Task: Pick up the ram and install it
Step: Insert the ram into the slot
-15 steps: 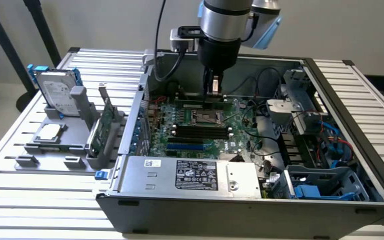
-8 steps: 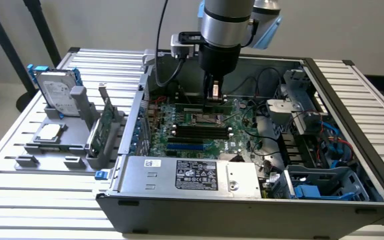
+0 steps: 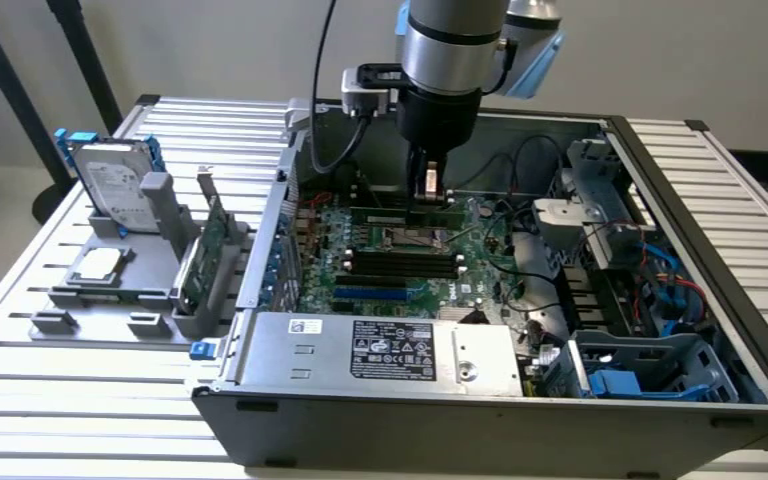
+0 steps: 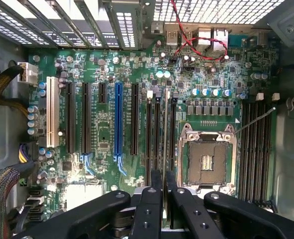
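Note:
My gripper [image 3: 427,196] hangs inside the open computer case [image 3: 704,250], shut on the ram [image 3: 398,214]. The ram is a thin green stick held level just above the motherboard [image 3: 484,265], over the memory slots on the near side of the CPU socket [image 3: 408,238]. In the wrist view the ram [image 4: 165,129] shows edge-on as a narrow strip running out from between the closed fingers [image 4: 154,199] of the gripper [image 4: 164,181]. It lies beside the CPU socket [image 4: 207,162]. More black memory slots [image 3: 398,263] sit on the other side of the socket [image 4: 256,149], apart from the ram.
A grey fixture [image 3: 117,300] on the exterior view's left holds a hard drive [image 3: 111,180], a square silver chip [image 3: 97,265] and a green expansion card [image 3: 200,262]. The power supply [image 3: 384,350] fills the case's near side. Cables [image 3: 544,230] and drive bays [image 3: 638,370] crowd the right.

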Tool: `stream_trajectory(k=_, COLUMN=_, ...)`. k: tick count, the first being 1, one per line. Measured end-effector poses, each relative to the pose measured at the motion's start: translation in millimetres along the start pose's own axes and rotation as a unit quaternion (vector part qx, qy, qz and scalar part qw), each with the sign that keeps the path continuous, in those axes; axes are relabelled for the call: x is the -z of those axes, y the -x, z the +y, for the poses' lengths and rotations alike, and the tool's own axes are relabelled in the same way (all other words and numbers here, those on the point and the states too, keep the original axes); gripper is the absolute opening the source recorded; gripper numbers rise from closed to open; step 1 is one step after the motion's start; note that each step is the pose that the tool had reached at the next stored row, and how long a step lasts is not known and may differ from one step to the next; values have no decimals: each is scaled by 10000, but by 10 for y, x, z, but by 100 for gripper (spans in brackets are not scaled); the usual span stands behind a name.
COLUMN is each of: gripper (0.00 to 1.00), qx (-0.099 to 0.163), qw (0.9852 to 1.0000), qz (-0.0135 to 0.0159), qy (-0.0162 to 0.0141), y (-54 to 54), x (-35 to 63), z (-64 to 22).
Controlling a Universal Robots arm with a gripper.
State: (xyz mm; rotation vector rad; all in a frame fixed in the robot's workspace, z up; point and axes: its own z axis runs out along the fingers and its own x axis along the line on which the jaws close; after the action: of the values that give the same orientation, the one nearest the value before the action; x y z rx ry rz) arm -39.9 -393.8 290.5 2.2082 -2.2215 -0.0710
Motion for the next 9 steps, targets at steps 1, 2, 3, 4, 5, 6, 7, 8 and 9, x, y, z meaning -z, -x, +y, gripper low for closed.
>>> stream_trajectory(k=1, gripper=14, qx=0, qw=10000, qz=0, qy=0, y=0, x=0, z=0)
stream_trajectory(k=2, gripper=14, qx=0, qw=10000, qz=0, qy=0, y=0, x=0, z=0)
stream_trajectory(k=3, gripper=14, qx=0, qw=10000, qz=0, qy=0, y=0, x=0, z=0)
stream_trajectory(k=4, gripper=14, qx=0, qw=10000, qz=0, qy=0, y=0, x=0, z=0)
stream_trajectory(k=5, gripper=14, qx=0, qw=10000, qz=1, qy=0, y=0, x=0, z=0)
stream_trajectory(k=6, gripper=14, qx=0, qw=10000, qz=0, qy=0, y=0, x=-3, z=0)
stream_trajectory(k=7, gripper=14, qx=0, qw=10000, qz=0, qy=-1, y=0, x=-14, z=-1)
stream_trajectory(k=8, gripper=14, qx=0, qw=10000, qz=1, qy=0, y=-1, x=-30, z=-1)
stream_trajectory(k=9, gripper=14, qx=0, qw=10000, qz=2, qy=-2, y=-1, x=-48, z=0)
